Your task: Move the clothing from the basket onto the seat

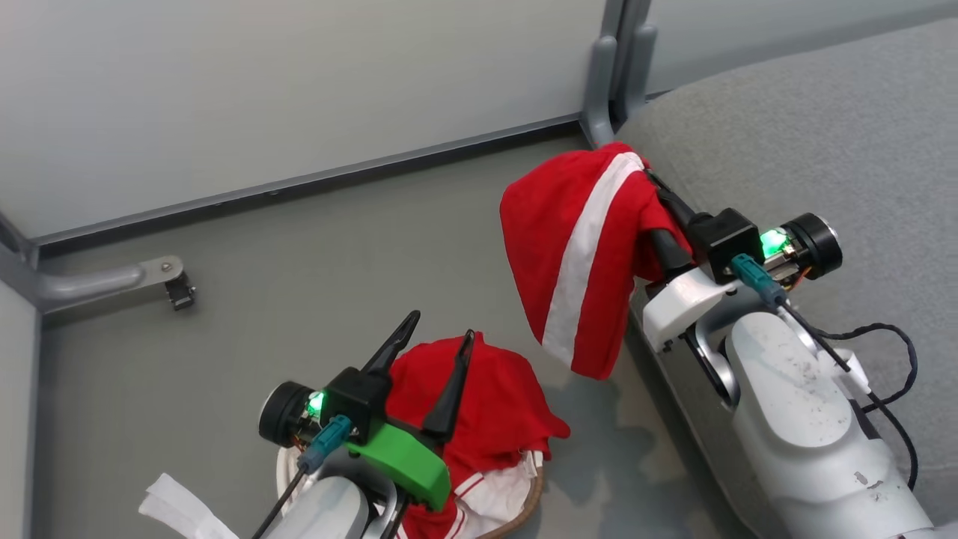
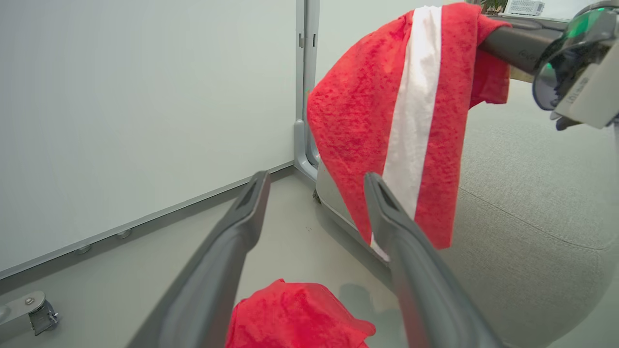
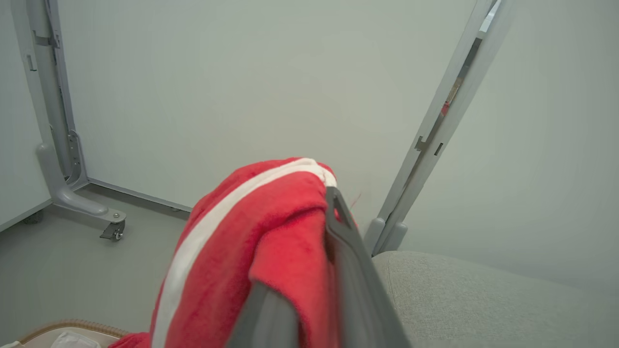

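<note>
Two garments: a soft, bright red striped garment (image 1: 576,254) with one broad white band hangs from the right gripper (image 1: 648,177). A crumpled red heap (image 1: 494,412) of like cloth, with white panels and thin trim at its near edge, lies under the left gripper (image 1: 441,329).
Right gripper: clenched on the striped garment, which is bunched over its two dark fingers and falls away to the gripper's left.
Left gripper: released, fingers spread with nothing between them, poised above the red heap.
Head view adds: the small oval white basket (image 1: 535,490) with a brown woven rim holds the red heap directly below the left gripper. The large grey woven-fabric seat (image 1: 823,135) lies beneath and to the right of the right gripper.
Left wrist view adds: the whole drop of the striped garment (image 2: 387,121), ahead of the left gripper (image 2: 316,178) and above its tips. It hangs in front of the seat's (image 2: 532,217) rounded flank, lower hem clear of the grey floor (image 2: 290,241). The red heap (image 2: 295,314) sits low between the fingers.
Right wrist view adds: the pinch itself. The striped garment (image 3: 271,227) covers one finger of the right gripper (image 3: 324,203) and presses against the other. The seat (image 3: 483,299) is just right of the fingers, and the basket (image 3: 72,325) is at lower left.
Garment and seat: the cloth is beside the seat's edge, not on top; whether it touches the upholstery cannot be told.
Surroundings: pale partition panels (image 1: 262,90) and a metal castor foot (image 1: 176,288) stand beyond both grippers.
</note>
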`<state>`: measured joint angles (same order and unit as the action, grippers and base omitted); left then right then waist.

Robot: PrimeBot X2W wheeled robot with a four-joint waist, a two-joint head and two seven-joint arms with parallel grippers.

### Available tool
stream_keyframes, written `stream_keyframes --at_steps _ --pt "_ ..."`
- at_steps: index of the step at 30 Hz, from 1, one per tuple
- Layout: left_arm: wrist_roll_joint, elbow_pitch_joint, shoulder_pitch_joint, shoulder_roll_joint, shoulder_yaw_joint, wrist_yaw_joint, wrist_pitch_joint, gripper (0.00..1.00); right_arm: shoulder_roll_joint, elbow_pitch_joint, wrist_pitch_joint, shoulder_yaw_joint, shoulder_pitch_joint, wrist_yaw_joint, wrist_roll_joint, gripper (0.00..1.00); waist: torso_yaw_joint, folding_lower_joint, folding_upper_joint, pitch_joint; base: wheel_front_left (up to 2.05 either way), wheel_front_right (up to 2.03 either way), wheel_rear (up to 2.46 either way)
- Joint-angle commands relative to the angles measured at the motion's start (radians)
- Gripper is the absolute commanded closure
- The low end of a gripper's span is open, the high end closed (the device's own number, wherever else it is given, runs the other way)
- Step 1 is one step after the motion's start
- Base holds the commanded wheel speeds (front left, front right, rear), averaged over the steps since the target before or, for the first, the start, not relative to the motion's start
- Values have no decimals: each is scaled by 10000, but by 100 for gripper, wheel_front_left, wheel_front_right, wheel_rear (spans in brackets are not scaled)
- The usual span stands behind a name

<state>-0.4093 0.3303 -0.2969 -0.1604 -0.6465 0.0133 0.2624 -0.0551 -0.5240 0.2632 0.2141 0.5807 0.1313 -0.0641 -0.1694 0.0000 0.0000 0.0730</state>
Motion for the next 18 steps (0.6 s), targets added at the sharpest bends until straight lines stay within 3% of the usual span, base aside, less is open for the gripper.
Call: stream_keyframes --at_steps 1,11,18 --pt "165 -62 -89 -43 60 -42 29 0 -83 67 25 -98 -26 -10 -64 100 -868 0 0 453 0 0 0" --pt "422 -218 -461 -253 127 -34 22 0 -68 472 25 -756 -144 -10 -110 100 -2589 0 0 1241 0 0 0" --pt "477 -161 -616 -399 72 7 -1 0 -87 587 25 -933 -327 -10 -167 100 -3232 0 0 1571 0 0 0"
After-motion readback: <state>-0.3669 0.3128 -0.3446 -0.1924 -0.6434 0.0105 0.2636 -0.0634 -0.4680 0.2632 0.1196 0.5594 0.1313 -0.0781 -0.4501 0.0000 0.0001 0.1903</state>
